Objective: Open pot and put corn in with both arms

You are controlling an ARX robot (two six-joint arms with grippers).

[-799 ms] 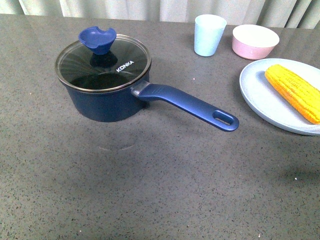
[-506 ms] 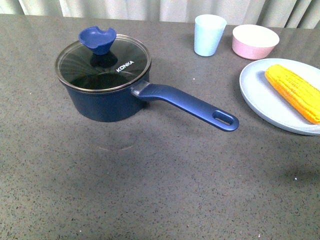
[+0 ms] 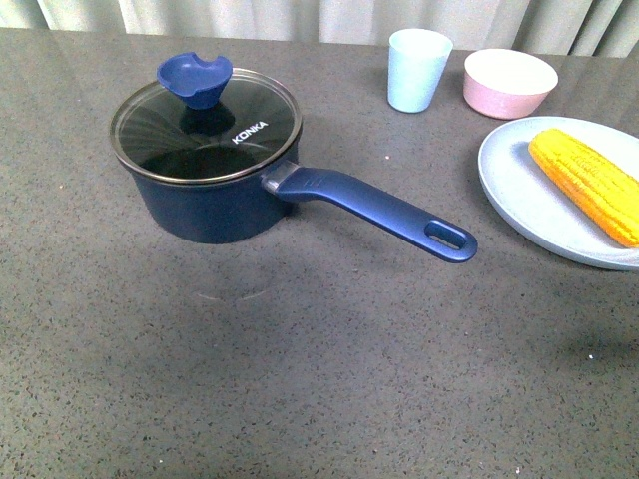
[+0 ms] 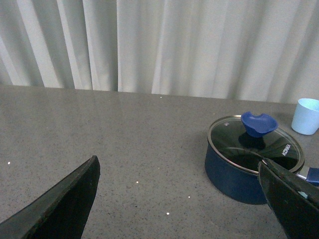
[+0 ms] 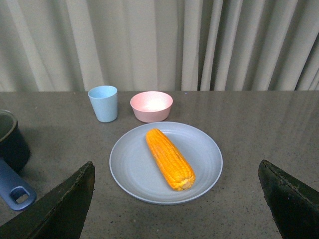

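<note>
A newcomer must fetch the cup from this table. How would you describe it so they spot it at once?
On the grey table, find the plate holding the corn at the right. Behind it, toward the curtain, two small vessels stand side by side. The cup is the one nearer the pot: pale blue, taller and narrower than the pink bowl.

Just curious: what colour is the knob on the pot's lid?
Dark blue knob, clearest in front view.

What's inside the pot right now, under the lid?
Through the glass lid, the pot shows only a dark interior, no corn; that lies on the plate. The knob and reflections hide part of the floor.
</note>
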